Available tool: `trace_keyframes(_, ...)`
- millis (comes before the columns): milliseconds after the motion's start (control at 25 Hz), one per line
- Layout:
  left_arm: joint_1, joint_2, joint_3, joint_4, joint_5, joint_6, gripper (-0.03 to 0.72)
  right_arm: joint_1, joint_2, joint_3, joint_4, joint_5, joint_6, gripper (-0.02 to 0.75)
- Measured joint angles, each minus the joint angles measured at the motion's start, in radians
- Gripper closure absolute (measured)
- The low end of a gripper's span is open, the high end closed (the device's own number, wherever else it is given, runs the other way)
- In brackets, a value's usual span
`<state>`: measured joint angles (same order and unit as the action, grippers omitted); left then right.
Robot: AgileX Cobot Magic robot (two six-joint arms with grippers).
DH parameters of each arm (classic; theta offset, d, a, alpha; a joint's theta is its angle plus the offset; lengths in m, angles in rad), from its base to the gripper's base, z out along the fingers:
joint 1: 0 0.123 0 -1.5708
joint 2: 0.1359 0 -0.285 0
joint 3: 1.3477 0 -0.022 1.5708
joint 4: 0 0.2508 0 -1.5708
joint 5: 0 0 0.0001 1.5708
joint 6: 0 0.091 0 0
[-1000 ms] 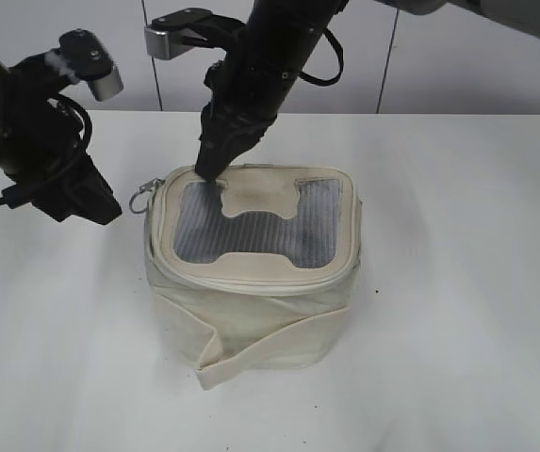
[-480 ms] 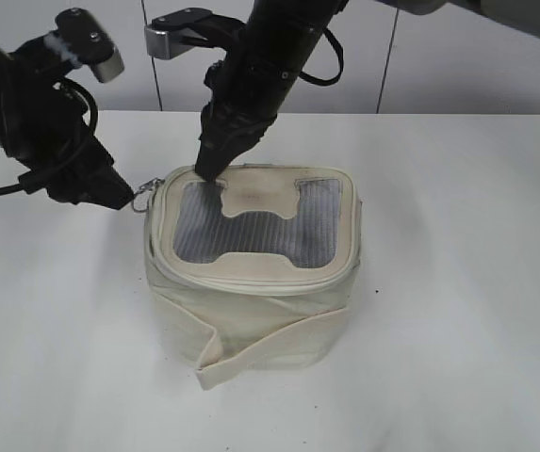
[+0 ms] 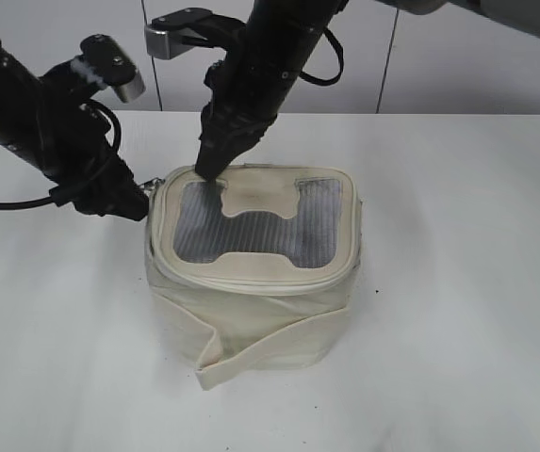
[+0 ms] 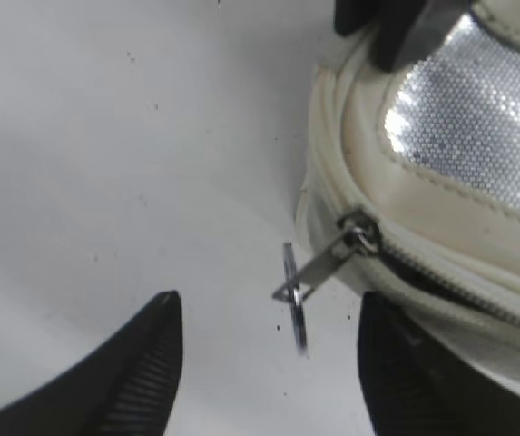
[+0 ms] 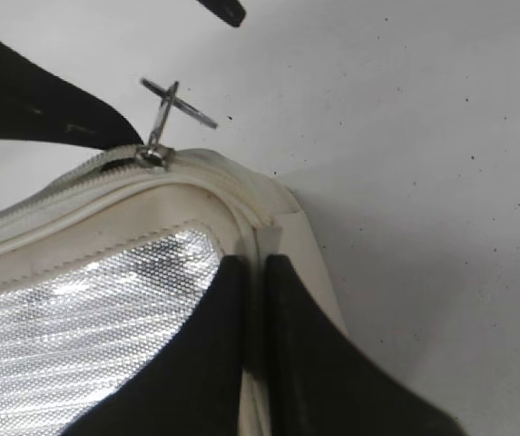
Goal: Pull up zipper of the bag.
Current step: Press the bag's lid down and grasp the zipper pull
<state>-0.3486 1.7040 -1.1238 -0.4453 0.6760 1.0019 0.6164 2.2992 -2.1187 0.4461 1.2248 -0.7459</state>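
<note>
Near the middle of the white counter (image 3: 458,282), somewhat toward its far edge, you had the small boxy cream-white soft bag (image 3: 251,282) sitting with its grey mesh top panel (image 3: 251,231) facing up and a loose cream strap (image 3: 251,353) hanging on the near face. Your right gripper (image 3: 211,169) pressed down on the top's far-left corner with its black fingers (image 5: 241,363) drawn nearly together, pinning the rim between them. Your left gripper (image 4: 264,363) stood wide, its two ribbed fingers (image 4: 142,372) apart, and the silver ring-shaped pull (image 4: 292,304) lay in the gap between them, not yet pinched. That pull stuck out from a small silver slider (image 4: 359,234) at the bag's left corner, pointing away from the bag toward the counter's left edge, its ring seen nearly edge-on in the left wrist view. From the slider the cream zipper (image 4: 459,282) ran along the rim toward the near side, with a dark gap beside it there. The left arm was plainly the nearer one. I judged that you needed to close on the ring, then draw it along the track. Bare counter lay open to the left and front.
</note>
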Motion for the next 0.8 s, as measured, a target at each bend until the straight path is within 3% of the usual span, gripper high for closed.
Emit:
trace_keyframes(80,-0.006,0.004,0.000,-0.015,-0.011,0.011,0.241,0.000,0.000,0.000,-0.001,0.000,0.000,0.701)
trace_keyframes(200,-0.013,0.006,0.000,-0.042,-0.011,0.036,0.350,0.000,0.000,0.000,-0.001,0.000,0.000,0.702)
trace_keyframes(360,-0.013,0.008,0.000,-0.068,-0.033,0.063,0.615,0.000,0.000,0.000,-0.002,-0.001,0.000,0.702)
trace_keyframes(400,-0.013,0.008,0.000,-0.067,-0.030,0.066,0.651,0.000,0.000,0.000,-0.004,-0.002,0.001,0.702)
trace_keyframes(800,-0.018,-0.003,0.000,-0.037,0.021,0.024,0.685,0.000,-0.001,0.000,-0.008,-0.003,0.004,0.702)
